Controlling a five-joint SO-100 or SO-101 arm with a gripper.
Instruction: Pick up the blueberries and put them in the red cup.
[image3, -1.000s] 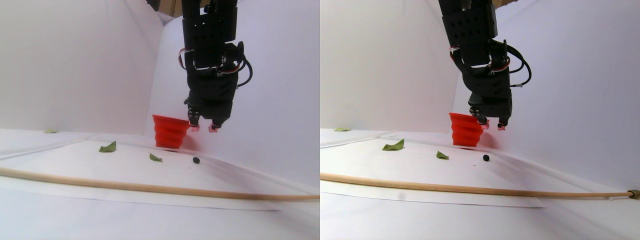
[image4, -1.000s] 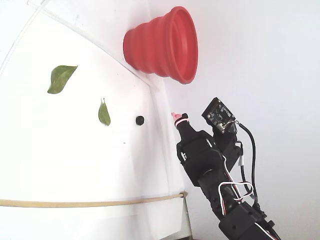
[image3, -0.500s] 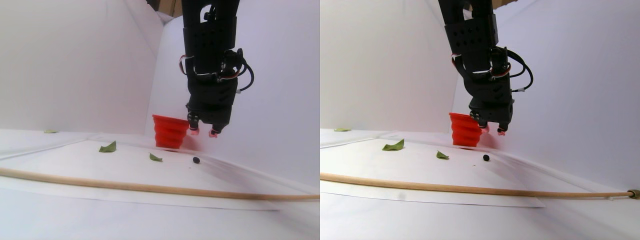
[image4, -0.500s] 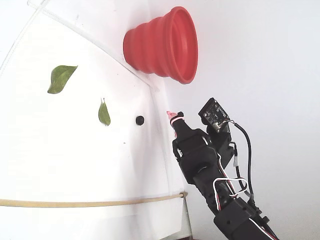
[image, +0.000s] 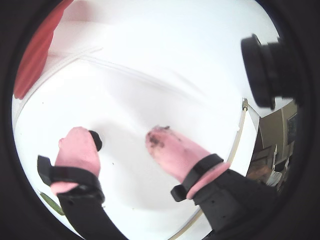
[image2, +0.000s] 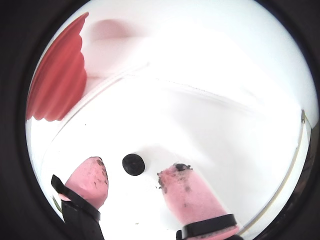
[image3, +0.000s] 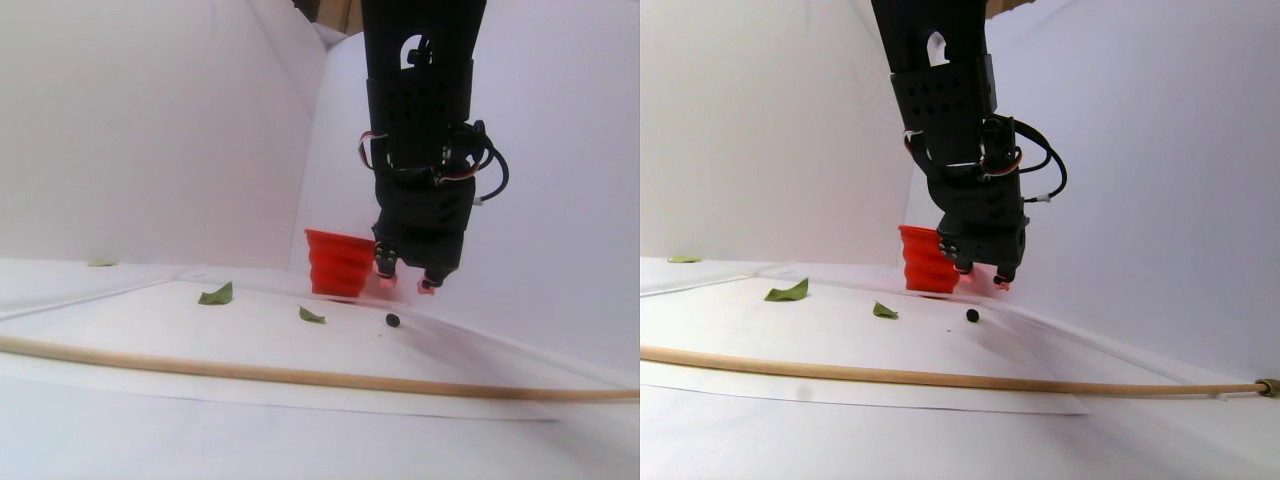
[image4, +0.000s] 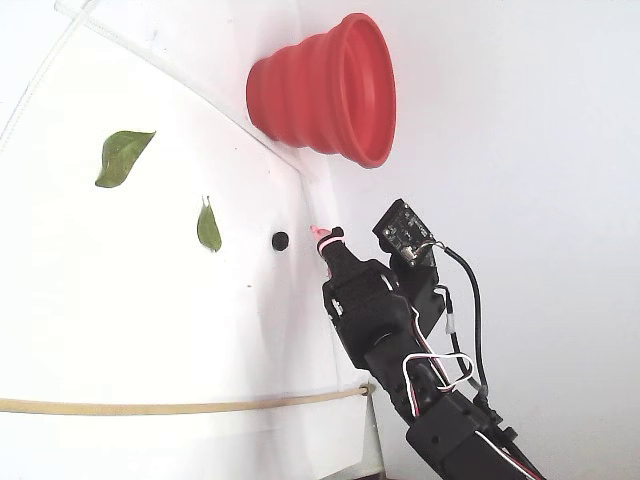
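Lower and closer to the berry than a second ago, and shifted toward the sheet's curved edge in the fixed view. Black arm (image4: 400, 350) reaching in from the lower right of the fixed view, hanging down from the top of the stereo pair view, wires looped at its side. White sheet (image4: 120, 320) underneath, spread flat, white walls around it.

Red cup (image4: 325, 90) standing at the far edge of the sheet, ribbed walls flaring to a wide rim, well apart from the berry; seen at the upper left in both wrist views (image2: 57, 82). Interior not visible from the side in the stereo pair view (image3: 340, 262).

Long wooden stick (image3: 300, 376) lying across the near part of the sheet. Larger green leaf (image4: 122, 156) and smaller green leaf (image4: 208, 227) lying flat on the sheet, apart from each other and from the cup.

Gripper (image2: 132, 181) spread, holding nothing, pink fingertips (image2: 187, 192) smeared with dark specks. In the stereo pair view, tips hanging above the sheet (image3: 407, 284), not touching it.

One blueberry (image2: 133, 164) only in view, small, round, dark, resting on the sheet between the two pink tips in a wrist view, touching neither there. In a wrist view (image: 95, 140), partly hidden behind one tip. In the fixed view (image4: 280, 240), just beside the gripper's tip, between it and the smaller leaf.
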